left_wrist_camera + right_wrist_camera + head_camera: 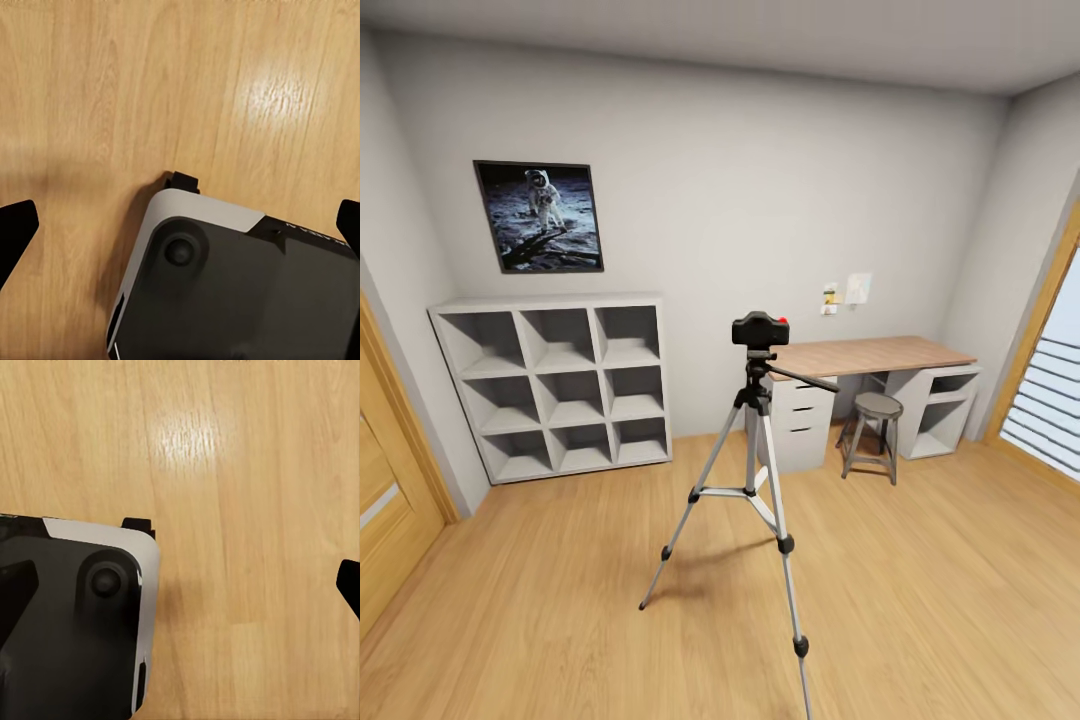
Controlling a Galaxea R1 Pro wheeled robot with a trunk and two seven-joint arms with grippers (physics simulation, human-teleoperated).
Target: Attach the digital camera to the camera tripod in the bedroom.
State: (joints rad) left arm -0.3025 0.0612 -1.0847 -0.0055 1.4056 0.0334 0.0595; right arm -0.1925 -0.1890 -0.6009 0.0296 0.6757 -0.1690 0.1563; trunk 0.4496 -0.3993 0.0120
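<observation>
The digital camera (760,328), black with a red dot on top, sits on the head of the camera tripod (758,470). The tripod stands with its silver legs spread on the wood floor in the middle of the bedroom, and its thin pan handle (805,377) points right. In the left wrist view my left gripper (180,232) is open, its black fingertips (15,229) far apart above the floor and my own white and black base (225,285). My right gripper (180,589) is open too, one fingertip (349,585) at the frame edge, and holds nothing.
White cube shelving (555,385) stands against the back wall under an astronaut picture (540,215). A wood-topped desk (870,355) with a round stool (875,430) is at the back right. A wooden door (385,480) is at left, a slatted window (1050,400) at right.
</observation>
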